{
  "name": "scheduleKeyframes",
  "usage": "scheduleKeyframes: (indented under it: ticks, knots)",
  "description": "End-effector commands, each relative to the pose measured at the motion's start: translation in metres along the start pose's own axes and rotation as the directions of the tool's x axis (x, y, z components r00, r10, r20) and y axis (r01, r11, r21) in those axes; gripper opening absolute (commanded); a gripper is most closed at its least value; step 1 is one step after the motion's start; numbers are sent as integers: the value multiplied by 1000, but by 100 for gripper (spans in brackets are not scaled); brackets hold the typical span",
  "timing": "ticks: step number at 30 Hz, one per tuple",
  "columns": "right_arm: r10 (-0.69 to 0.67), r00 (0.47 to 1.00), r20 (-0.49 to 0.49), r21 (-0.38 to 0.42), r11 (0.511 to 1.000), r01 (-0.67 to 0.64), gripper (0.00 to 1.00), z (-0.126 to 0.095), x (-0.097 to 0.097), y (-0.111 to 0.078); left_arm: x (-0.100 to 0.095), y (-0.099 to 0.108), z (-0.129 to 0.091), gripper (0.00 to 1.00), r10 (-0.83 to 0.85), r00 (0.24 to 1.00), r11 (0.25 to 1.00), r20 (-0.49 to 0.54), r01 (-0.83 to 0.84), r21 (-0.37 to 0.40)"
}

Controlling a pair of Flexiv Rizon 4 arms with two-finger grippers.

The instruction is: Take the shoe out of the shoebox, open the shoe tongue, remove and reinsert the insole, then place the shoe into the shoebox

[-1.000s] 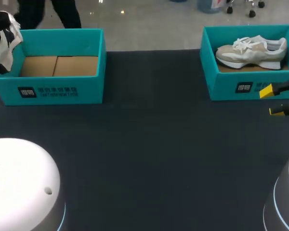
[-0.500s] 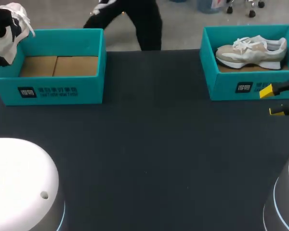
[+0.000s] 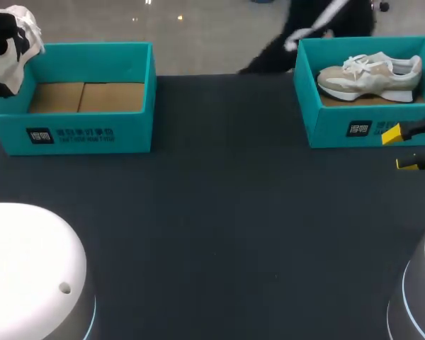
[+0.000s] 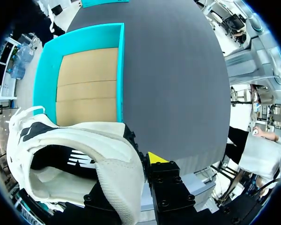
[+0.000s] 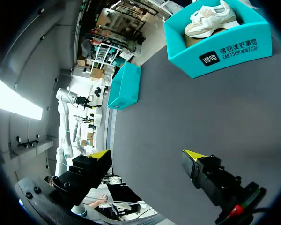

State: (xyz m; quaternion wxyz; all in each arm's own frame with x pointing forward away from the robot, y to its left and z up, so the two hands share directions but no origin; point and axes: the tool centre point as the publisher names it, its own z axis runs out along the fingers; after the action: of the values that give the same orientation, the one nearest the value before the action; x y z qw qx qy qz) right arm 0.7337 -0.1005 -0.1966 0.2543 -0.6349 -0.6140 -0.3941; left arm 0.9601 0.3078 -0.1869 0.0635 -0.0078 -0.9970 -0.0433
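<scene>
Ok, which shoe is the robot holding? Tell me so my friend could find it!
Start at the dark table and find the teal shoebox at its left end, the one with only a cardboard floor. At that box's far left corner, the left gripper holds the white and black shoe in the air. Its black patches set it apart from the beige shoe lying in the other shoebox.

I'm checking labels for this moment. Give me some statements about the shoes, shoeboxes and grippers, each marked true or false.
The left shoebox has no shoe in it. True.
The left gripper is open and empty. False: it is shut on a white-and-black shoe.
A beige sneaker lies in the right shoebox. True.
The right gripper is shut on the beige sneaker. False: it is open, outside the right shoebox.
</scene>
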Motion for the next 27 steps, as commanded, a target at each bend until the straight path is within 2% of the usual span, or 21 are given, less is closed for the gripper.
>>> scheduleKeyframes:
  ticks: [1, 2, 3, 4, 5, 6, 7, 8, 10, 11, 27]
  knots:
    - [1, 1000, 4, -1, 1000, -1, 100, 0, 1, -1, -2, 2, 0, 0, 330, 944, 933, 0, -327, -148]
    - [1, 1000, 4, -1, 1000, -1, 100, 0, 1, -1, -4, 6, 2, 0, 346, 936, 929, 60, -333, -158]
    - [1, 1000, 4, -1, 1000, -1, 100, 0, 1, -1, -7, 9, 3, 0, 452, 892, 879, 2, -445, -172]
    - [1, 1000, 4, -1, 1000, -1, 100, 0, 1, -1, -10, 11, 5, 0, 551, 834, 810, -25, -543, -221]
    - [1, 1000, 4, -1, 1000, -1, 100, 0, 1, -1, -12, 13, 5, 0, 583, 811, 777, -38, -571, -266]
    - [1, 1000, 4, -1, 1000, -1, 100, 0, 1, -1, -14, 15, 4, 0, 683, 726, 686, -80, -675, -271]
    - [1, 1000, 4, -1, 1000, -1, 100, 0, 1, -1, -12, 16, 3, 0, 773, 629, 576, -83, -750, -326]
    - [1, 1000, 4, -1, 1000, -1, 100, 0, 1, -1, -12, 18, 1, 0, 831, 541, 480, -129, -815, -324]
    - [1, 1000, 4, -1, 1000, -1, 100, 0, 1, -1, -10, 22, -7, 0, 926, 358, 299, -117, -888, -351]
    - [1, 1000, 4, -1, 1000, -1, 100, 0, 1, -1, -14, 23, -11, 0, 935, 326, 263, -139, -901, -345]
    - [1, 1000, 4, -1, 1000, -1, 100, 0, 1, -1, -14, 23, -11, 0, 935, 326, 263, -139, -901, -345]
